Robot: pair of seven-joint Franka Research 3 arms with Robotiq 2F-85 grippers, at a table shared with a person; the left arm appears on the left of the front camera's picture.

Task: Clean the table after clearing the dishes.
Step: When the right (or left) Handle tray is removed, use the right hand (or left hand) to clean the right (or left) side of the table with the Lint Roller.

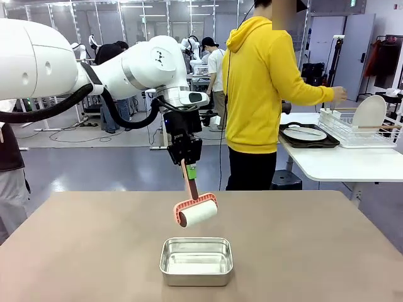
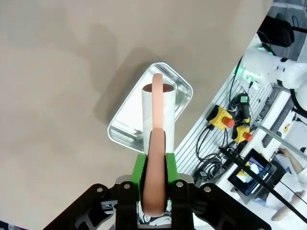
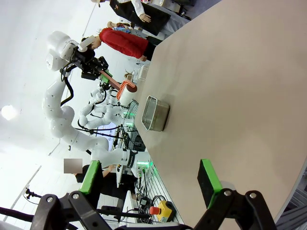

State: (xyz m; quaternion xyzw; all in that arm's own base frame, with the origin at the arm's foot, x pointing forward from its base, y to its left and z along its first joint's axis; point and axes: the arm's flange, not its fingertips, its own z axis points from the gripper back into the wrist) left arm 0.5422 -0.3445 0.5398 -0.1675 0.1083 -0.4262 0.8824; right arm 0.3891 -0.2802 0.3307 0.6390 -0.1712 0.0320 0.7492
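My left gripper (image 1: 187, 168) (image 2: 154, 165) is shut on the pink handle of a lint roller (image 1: 197, 211) (image 2: 158, 115), whose white roll hangs a little above the grey-brown table (image 1: 94, 251) (image 2: 62, 72), just behind a steel pan. My right gripper (image 3: 149, 176) stands open with nothing between its green pads, above the table (image 3: 230, 86) near one edge. The dishes are off the table: a white plate with cutlery lies on a dark tray (image 1: 308, 143) on the white side table, and another plate (image 1: 368, 113) stands in a wire rack.
A small rectangular steel pan (image 1: 196, 261) (image 2: 124, 129) (image 3: 156, 114) sits near the table's front middle. A person in a yellow hoodie (image 1: 258, 82) stands behind the far edge, turned to the side table, one hand at the rack (image 1: 352, 132).
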